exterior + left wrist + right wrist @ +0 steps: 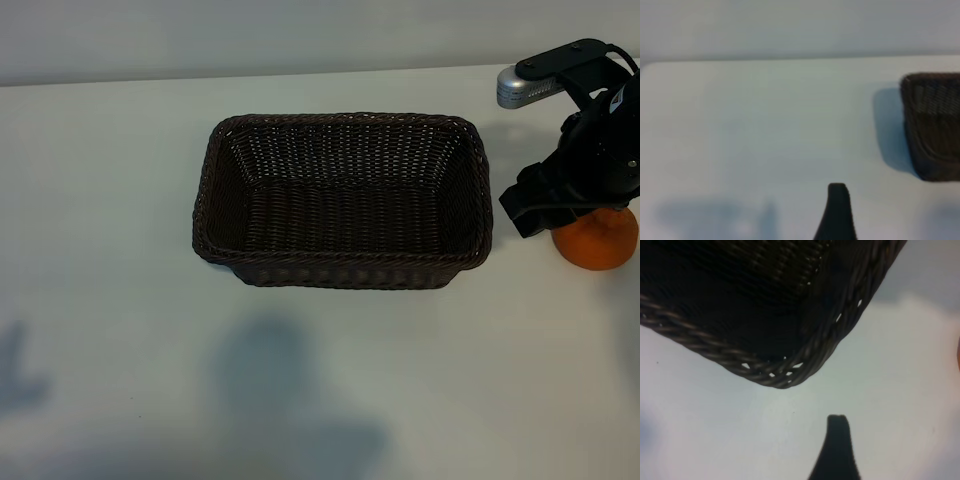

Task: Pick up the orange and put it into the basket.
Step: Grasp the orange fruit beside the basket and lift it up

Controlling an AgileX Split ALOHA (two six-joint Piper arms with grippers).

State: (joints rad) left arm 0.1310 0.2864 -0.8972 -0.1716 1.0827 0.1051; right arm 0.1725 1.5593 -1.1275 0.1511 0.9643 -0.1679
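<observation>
The orange [598, 240] rests on the white table at the far right, just right of the dark brown wicker basket [345, 200]. My right gripper [562, 203] hovers between the basket and the orange and covers its top. It is open and grips nothing. In the right wrist view one dark finger [837, 447] stands over bare table near a corner of the basket [790, 355], with a sliver of the orange [958, 354] at the frame's edge. The left arm is outside the exterior view. One finger [838, 212] of the open left gripper shows over bare table, well away from the basket [935, 125].
The basket is empty and sits mid-table. The table's far edge [250, 78] meets a pale wall behind it. Soft shadows [280, 370] lie on the white surface in front of the basket.
</observation>
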